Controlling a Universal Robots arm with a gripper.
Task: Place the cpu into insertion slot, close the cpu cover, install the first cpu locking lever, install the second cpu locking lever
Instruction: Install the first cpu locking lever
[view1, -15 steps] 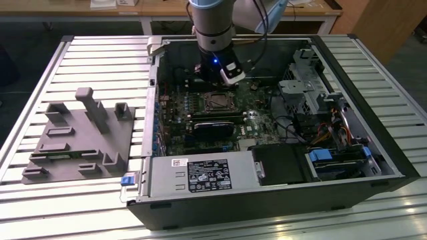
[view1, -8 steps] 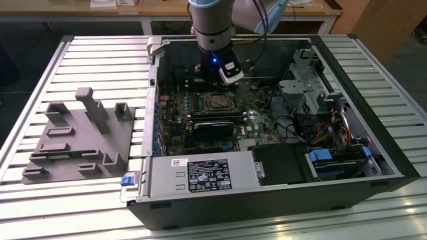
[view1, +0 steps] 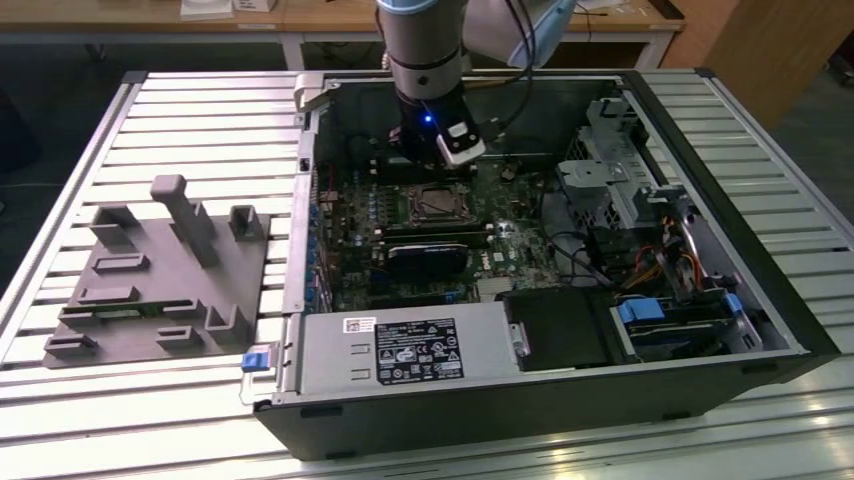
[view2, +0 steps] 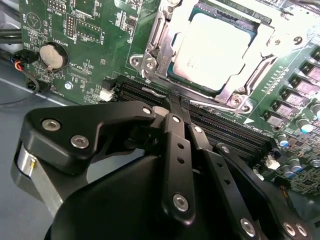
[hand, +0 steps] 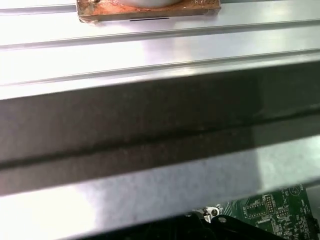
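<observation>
I see the cpu (view2: 215, 47), pale silvery face up, seated in the insertion slot (view1: 438, 203) mid-board inside the open case (view1: 534, 415), with the silver cpu cover (view2: 161, 37) framing it. My tool (view2: 176, 107) has its fingers pressed together with nothing visibly between them, tips at the socket's edge beside the black memory slots (view2: 235, 135). The exterior view adds a grey fixture (view1: 160, 270) on the worktop (view1: 200, 110), at the exterior view's left.
</observation>
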